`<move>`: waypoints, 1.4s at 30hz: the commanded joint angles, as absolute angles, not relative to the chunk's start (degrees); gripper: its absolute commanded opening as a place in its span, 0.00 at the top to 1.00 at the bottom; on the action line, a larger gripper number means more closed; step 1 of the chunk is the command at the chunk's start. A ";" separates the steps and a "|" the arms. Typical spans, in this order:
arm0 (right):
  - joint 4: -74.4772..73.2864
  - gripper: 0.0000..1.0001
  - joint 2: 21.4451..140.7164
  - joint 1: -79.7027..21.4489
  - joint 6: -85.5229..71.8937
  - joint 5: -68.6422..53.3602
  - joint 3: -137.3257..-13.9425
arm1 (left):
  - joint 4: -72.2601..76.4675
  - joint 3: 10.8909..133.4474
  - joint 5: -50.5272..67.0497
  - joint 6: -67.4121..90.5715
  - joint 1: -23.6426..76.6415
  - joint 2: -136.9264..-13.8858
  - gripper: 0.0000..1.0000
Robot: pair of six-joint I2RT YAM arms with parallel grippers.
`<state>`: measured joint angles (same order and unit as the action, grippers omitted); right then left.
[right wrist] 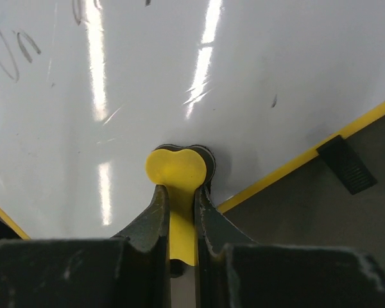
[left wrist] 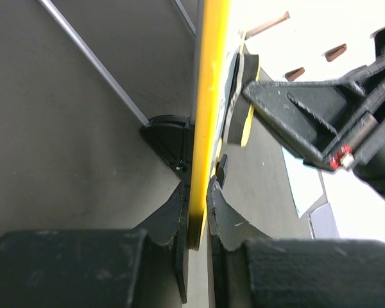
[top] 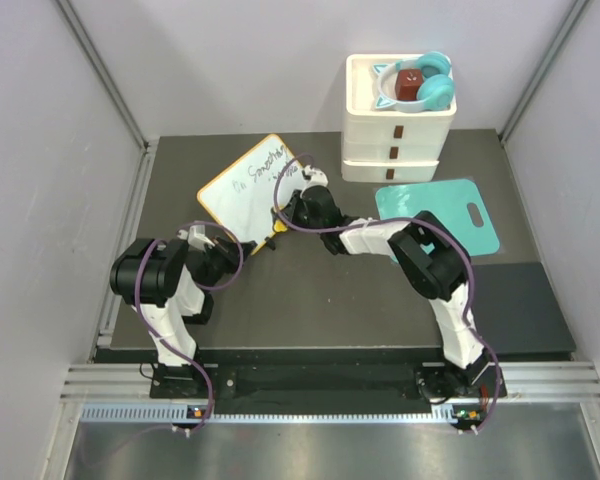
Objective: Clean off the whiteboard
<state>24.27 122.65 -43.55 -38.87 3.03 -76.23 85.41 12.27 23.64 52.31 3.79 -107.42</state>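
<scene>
The whiteboard (top: 242,192) has a yellow frame and stands tilted at the table's back left, with black handwriting near its top. My left gripper (top: 223,252) is shut on its lower frame edge; in the left wrist view both jaws clamp the yellow frame (left wrist: 208,96) at my gripper (left wrist: 197,212). My right gripper (top: 283,212) is shut on a yellow eraser (right wrist: 178,172) whose dark pad presses on the white surface (right wrist: 244,77) near the lower frame. The right wrist view shows my gripper (right wrist: 179,200) on the eraser's handle. Pen strokes remain at upper left (right wrist: 13,51).
A white stack of drawers (top: 398,135) stands at the back, holding teal headphones (top: 430,80). A teal cutting board (top: 450,212) lies right of the right arm. A black foot (right wrist: 346,165) of the board rests on the dark mat (top: 310,300). Grey walls enclose both sides.
</scene>
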 commanded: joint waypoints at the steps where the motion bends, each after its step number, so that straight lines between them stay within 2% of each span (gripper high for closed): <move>1: 13.72 1.00 123.93 -39.38 -36.65 4.84 -79.88 | 87.89 10.55 26.01 51.24 4.22 -109.78 1.00; 10: 7.47 1.00 126.82 -38.23 -35.33 4.22 -90.61 | 88.07 10.64 26.54 51.24 4.22 -109.86 1.00; 19: 7.39 1.00 131.22 -39.20 -33.14 -7.02 -100.36 | 87.89 10.90 27.25 50.98 4.39 -110.04 1.00; 25: 0.45 1.00 135.08 -43.32 -28.05 -8.17 -111.08 | 86.40 11.07 26.81 49.66 5.18 -109.16 1.00; 31: -9.75 1.00 142.90 -45.87 -28.13 -10.02 -128.03 | 84.56 10.99 25.58 47.99 6.33 -107.85 1.00; 37: -11.86 1.00 143.88 -48.51 -26.72 -8.79 -129.64 | 82.44 11.42 24.70 46.85 7.38 -107.05 1.00; 42: -13.80 1.00 144.84 -47.73 -26.54 -1.50 -129.64 | 81.91 11.43 24.70 46.50 7.56 -106.79 1.00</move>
<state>-7.90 141.29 -46.87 -28.03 -6.22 -128.51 84.79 12.27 23.05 50.78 6.13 -107.24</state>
